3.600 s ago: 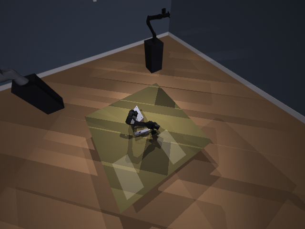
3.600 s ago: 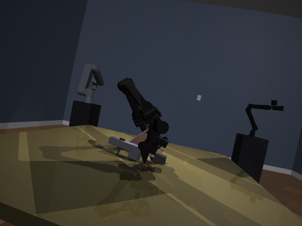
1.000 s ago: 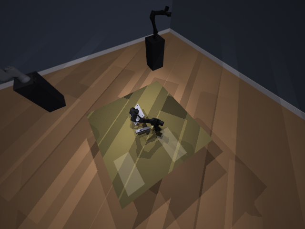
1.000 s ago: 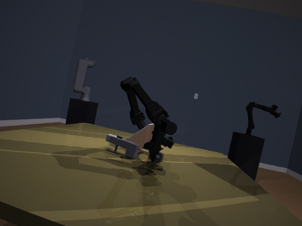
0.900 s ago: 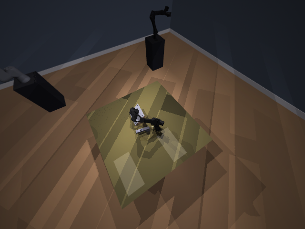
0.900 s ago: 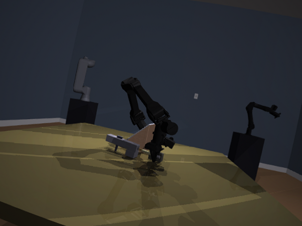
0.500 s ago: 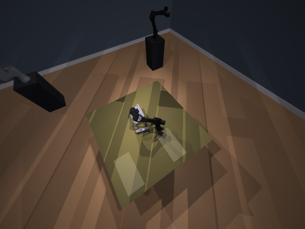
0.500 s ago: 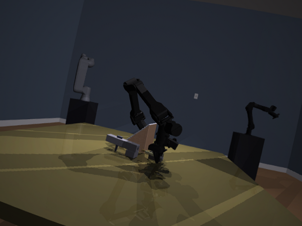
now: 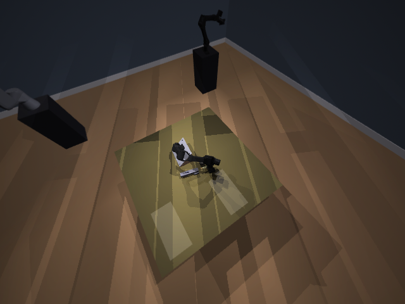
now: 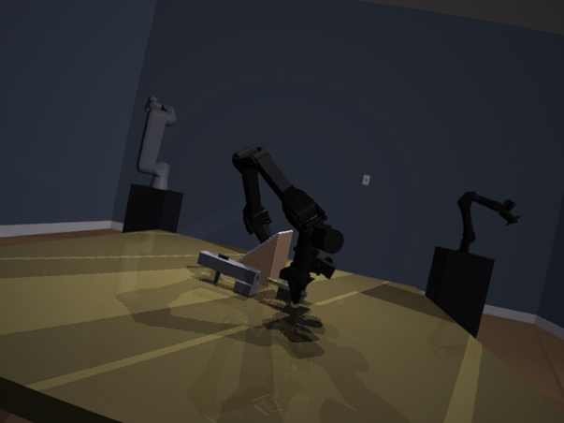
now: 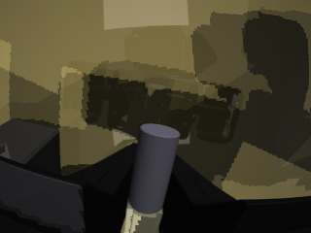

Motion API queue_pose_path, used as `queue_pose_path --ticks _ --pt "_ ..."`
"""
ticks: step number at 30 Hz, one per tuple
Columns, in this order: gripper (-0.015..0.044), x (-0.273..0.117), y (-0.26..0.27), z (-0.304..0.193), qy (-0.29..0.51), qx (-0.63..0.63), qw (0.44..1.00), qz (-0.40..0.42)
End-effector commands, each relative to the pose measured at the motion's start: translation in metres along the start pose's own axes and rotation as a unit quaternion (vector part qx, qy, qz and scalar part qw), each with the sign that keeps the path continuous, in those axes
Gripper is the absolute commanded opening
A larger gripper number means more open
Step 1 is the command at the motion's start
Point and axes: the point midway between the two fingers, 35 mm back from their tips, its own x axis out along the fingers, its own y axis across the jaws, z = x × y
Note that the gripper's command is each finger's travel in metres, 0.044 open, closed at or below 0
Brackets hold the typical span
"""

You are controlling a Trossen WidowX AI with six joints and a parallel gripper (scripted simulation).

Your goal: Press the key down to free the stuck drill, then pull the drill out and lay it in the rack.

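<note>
The black gripper (image 9: 213, 172) (image 10: 295, 299) (image 11: 155, 170) is shut on the drill, low over the table. The drill (image 11: 156, 167) shows in the wrist view as a grey cylinder standing out from between the fingers, with a pale yellow part below. Its thin yellow part (image 10: 275, 281) points left toward the holder in the exterior view; a small gap seems to show between them. The long grey-lilac holder (image 9: 189, 173) (image 10: 229, 270) has a dark key (image 10: 223, 257) on top. A dark block (image 10: 283, 293), perhaps the rack, is beside the fingers, partly hidden.
The arm's tilted white base plate (image 9: 185, 144) stands behind the holder; its tan side (image 10: 280, 257) shows in the exterior view. A dark grey block (image 11: 29, 138) is at the left of the wrist view. Two other arms stand on black pedestals (image 9: 205, 70) (image 9: 54, 122) beyond the table (image 9: 143, 177).
</note>
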Motion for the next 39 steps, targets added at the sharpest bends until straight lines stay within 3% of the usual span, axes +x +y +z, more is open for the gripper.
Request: queue_pose_path --ticks 1,39 --pt "0.0000 -0.003 0.000 0.000 -0.001 0.002 1.000 0.001" --pt "0.0000 -0.028 -0.001 -0.002 -0.001 0.002 1.000 0.001"
